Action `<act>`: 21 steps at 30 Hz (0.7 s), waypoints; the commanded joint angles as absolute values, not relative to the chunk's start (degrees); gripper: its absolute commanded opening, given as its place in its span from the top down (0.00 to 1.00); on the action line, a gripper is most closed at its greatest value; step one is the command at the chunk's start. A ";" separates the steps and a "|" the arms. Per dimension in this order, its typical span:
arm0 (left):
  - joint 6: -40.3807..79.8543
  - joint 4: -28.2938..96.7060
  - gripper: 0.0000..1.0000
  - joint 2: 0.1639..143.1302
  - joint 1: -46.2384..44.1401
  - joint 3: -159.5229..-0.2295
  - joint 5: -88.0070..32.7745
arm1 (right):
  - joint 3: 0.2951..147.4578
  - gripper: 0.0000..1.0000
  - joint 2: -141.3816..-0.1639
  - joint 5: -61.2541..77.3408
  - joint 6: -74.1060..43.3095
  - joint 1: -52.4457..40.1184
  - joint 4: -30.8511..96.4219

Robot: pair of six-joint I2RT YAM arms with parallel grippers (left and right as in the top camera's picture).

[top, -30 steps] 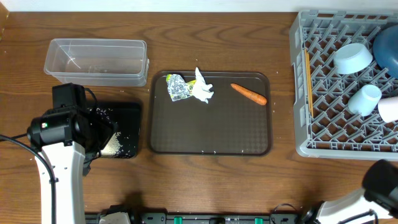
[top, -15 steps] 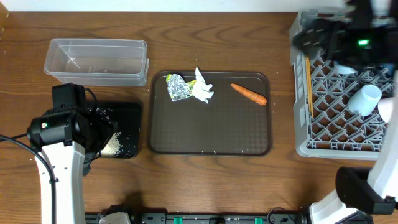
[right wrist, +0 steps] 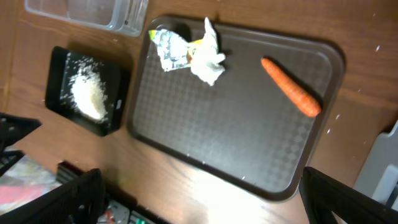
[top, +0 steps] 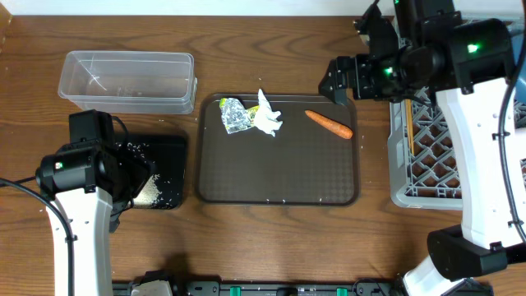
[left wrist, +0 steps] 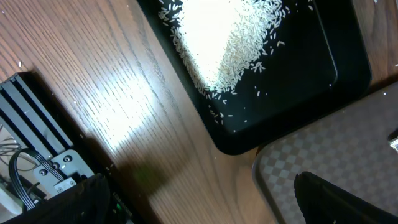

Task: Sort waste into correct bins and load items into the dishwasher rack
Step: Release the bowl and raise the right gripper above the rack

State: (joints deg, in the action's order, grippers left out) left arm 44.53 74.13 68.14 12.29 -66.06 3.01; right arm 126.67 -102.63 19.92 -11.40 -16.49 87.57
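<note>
An orange carrot (top: 329, 124) lies at the far right of the brown tray (top: 279, 185), with a yellow-green wrapper (top: 234, 115) and crumpled white tissue (top: 267, 117) at its far left. My right gripper (top: 339, 80) hovers open and empty above the tray's far right corner; from its wrist I look down on the carrot (right wrist: 290, 95), tissue (right wrist: 207, 59) and wrapper (right wrist: 169, 48). Rice (left wrist: 230, 43) is heaped in the black tray (left wrist: 311, 93). My left gripper (left wrist: 199, 205) hangs open and empty over that tray's near corner. The right arm hides most of the rack's contents.
The clear tub (top: 127, 80) stands at the far left, behind the black tray (top: 168, 168). The grey rack (top: 427, 164) fills the right side, close to the brown tray's right edge. Bare wood runs along the table's front.
My right arm has swung from the near right corner up over the rack, then leftward to the brown tray's far right corner. The left arm and the waste have not moved.
</note>
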 commanded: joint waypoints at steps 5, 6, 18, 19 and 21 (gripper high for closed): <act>43.79 74.35 0.02 68.20 12.58 -66.98 3.66 | 117.71 0.01 -103.33 7.70 -15.75 -18.31 80.42; 43.77 74.35 0.02 68.20 12.58 -66.98 3.66 | 115.94 0.01 -103.68 7.70 -14.22 -18.41 78.30; 43.77 74.35 0.02 68.20 12.58 -66.98 3.66 | 103.20 0.01 -111.72 7.73 4.40 -18.46 66.39; 43.77 74.35 0.02 68.20 12.58 -66.98 3.66 | 103.18 0.02 -112.81 7.70 4.40 -18.46 66.41; 43.77 74.35 0.02 68.20 12.58 -66.98 3.66 | 103.15 0.02 -114.87 7.70 4.38 -18.46 66.41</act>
State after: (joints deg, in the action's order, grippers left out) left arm 44.53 74.15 68.14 12.29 -66.08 3.01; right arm 103.33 -112.86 8.12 1.61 -17.98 66.50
